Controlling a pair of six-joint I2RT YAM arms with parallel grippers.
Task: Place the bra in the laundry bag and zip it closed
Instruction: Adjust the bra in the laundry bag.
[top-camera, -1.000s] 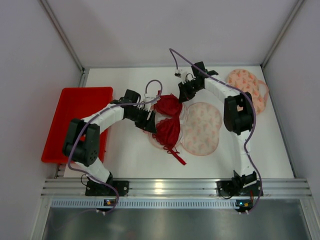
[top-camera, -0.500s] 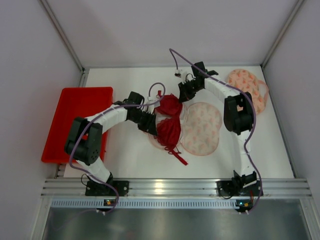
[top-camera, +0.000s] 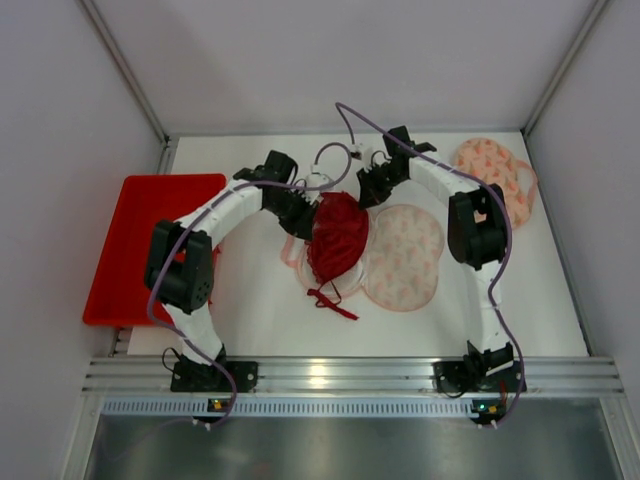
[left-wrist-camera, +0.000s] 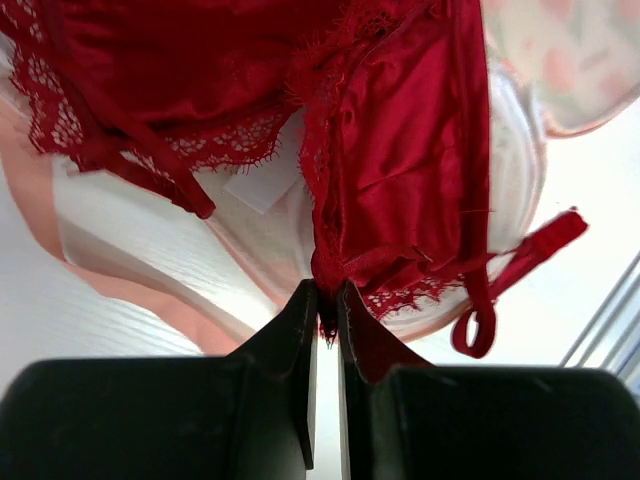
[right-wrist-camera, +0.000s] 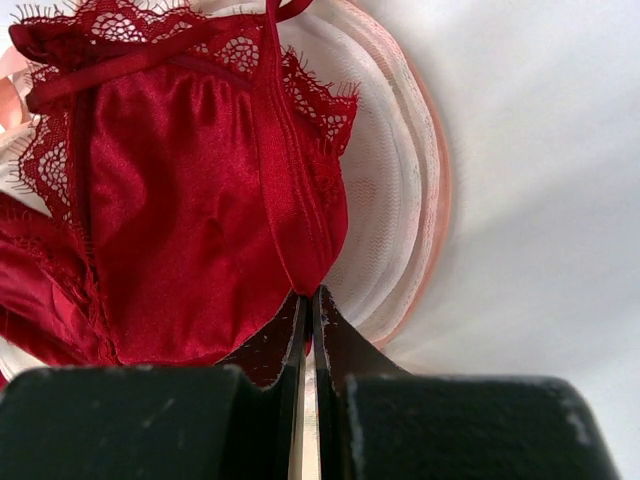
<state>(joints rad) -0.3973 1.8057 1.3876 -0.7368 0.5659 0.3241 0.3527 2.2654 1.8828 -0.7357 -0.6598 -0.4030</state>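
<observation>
- The left end effector (left-wrist-camera: 322, 305) is closed almost to nothing, pinching the lace hem of the bra (top-camera: 335, 235) at its fingertips.
- The right end effector (right-wrist-camera: 305, 305) is likewise nipped tight, and appears to grip the pointed lower edge of one satin cup.
- Between the two, the bra is bunched with its cups folded together, lying over the left half of the open laundry bag (top-camera: 408, 255), about the middle of the surface (top-camera: 520, 290) and a little toward its far edge.
- The bag's patterned half lies flat just to the right of the bra; loose straps (top-camera: 330, 298) trail over the bag's rim toward the near edge.
- Beyond these, a red tray (top-camera: 140, 215) lies against the left edge, and a second patterned bag (top-camera: 495, 170) lies in the far right corner.
- Judged step: seating the bra in the bag, with zipping not yet begun.
- The next move probably calls for settling the cups inside the rim, letting go, tucking the straps in, then folding the patterned half over and finding the zip pull, which I cannot make out here.
</observation>
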